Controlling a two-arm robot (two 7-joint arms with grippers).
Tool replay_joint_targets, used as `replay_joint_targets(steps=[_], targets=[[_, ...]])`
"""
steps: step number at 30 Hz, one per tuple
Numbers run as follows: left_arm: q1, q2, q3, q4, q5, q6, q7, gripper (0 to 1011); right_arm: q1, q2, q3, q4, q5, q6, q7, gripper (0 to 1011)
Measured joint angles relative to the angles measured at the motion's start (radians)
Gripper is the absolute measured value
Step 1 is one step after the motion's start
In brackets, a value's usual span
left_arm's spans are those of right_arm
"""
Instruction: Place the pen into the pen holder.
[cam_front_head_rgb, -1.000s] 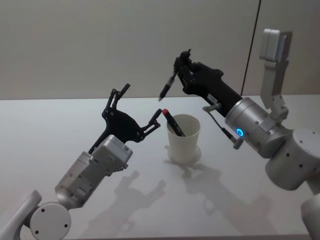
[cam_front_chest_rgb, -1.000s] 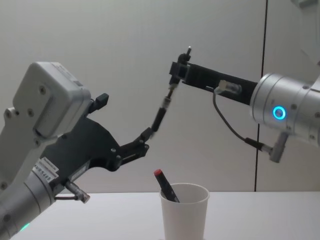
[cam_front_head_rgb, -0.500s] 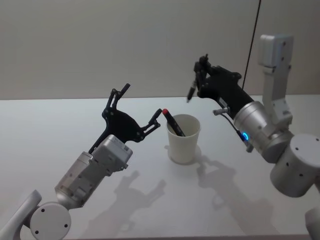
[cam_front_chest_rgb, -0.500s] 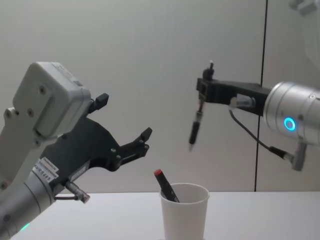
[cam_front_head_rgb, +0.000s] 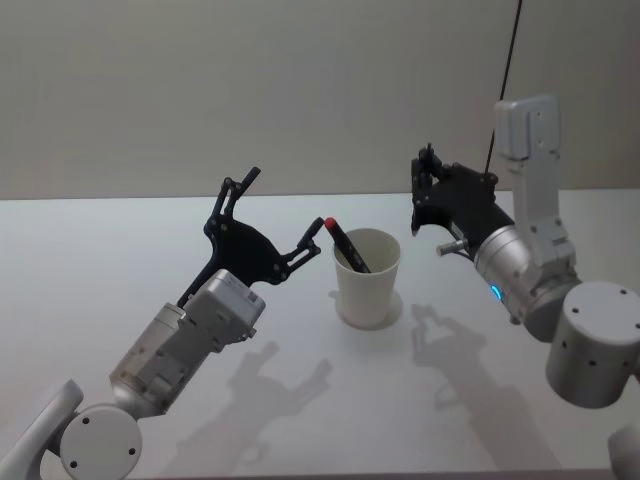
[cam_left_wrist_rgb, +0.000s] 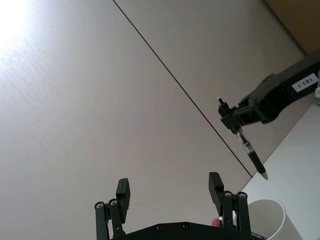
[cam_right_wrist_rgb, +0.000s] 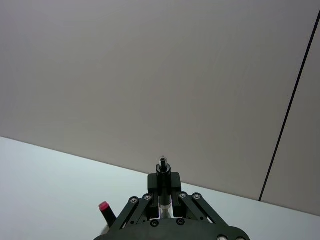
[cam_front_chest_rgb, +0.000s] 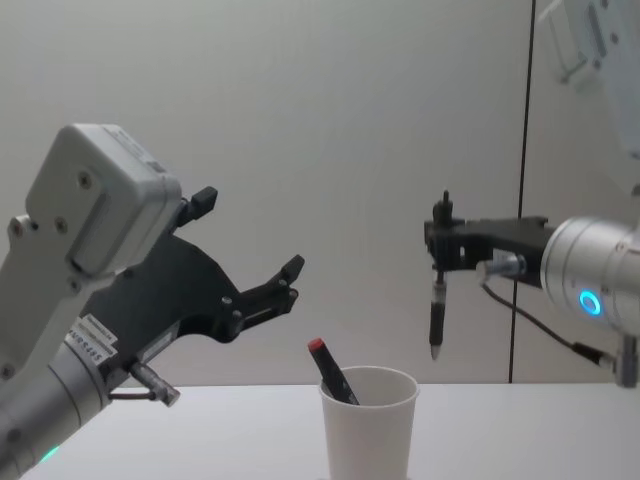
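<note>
2 grippers raised: right gripper (cam_front_chest_rgb: 440, 262) pinching pen (cam_front_chest_rgb: 437, 318) upright just above pen holder (cam_front_chest_rgb: 368, 422); left gripper (cam_front_chest_rgb: 250, 250) spread, empty.

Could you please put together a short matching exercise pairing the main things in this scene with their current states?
Things:
1. left gripper
2. right gripper
3. black pen
4. red-capped pen

States:
a. leaning inside the white paper cup
b. open, holding nothing
c. hanging tip-down in the air, above the cup's right rim
d. shut on a pen's upper end

Pairs: 1-b, 2-d, 3-c, 4-a
</note>
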Motion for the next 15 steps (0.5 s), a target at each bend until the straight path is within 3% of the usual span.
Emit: replay_joint_targets(steps=[6, 15], targets=[[0.0, 0.0, 0.0, 0.0, 0.0, 0.0, 0.0, 1004, 0.004, -0.001, -0.001, 0.03, -0.013, 0.004, 0.01, 130], [0.0, 0.0, 0.0, 0.0, 0.0, 0.0, 0.0, 1004, 0.011, -0.007, -0.001, 0.064, 0.0, -0.034, 0.045, 130]])
